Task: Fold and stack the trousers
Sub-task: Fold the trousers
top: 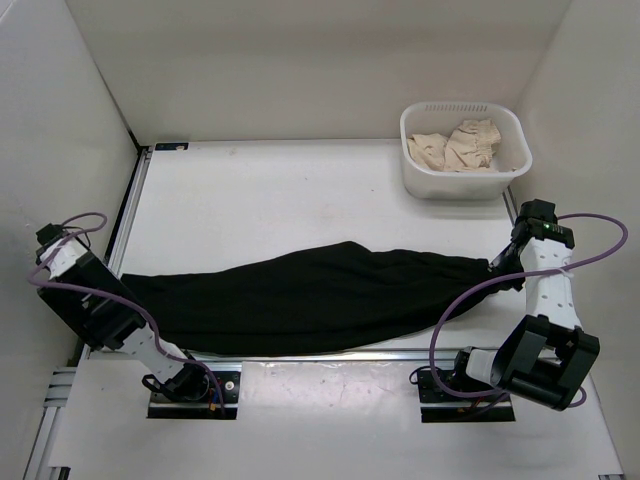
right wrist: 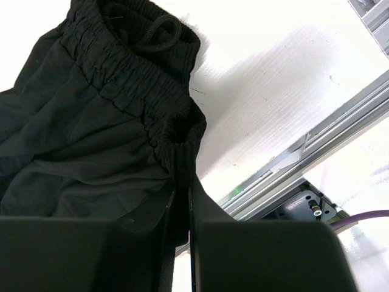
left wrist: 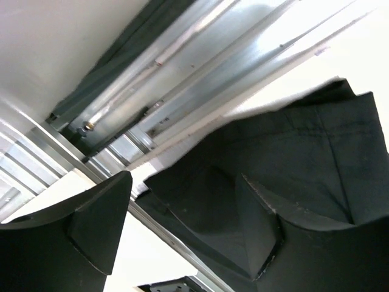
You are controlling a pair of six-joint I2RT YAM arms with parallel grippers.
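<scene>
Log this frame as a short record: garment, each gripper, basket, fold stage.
trousers: black, laid out full length across the table, near its front edge
right gripper: shut on the waistband
left gripper: open, fingers apart at the leg hems
basket: white, far right corner, holds beige clothing
fold stage: no crosswise fold yet

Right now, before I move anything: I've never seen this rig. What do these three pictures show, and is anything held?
Two robot arms sit at a white table. The wide picture looks down from above; the other two come from cameras on each wrist. Long black fabric trousers lie stretched across the table. The right hand pinches their elastic waistband. The left hand is open at the leg end. A white plastic basket at the far right holds crumpled beige cloth.
</scene>
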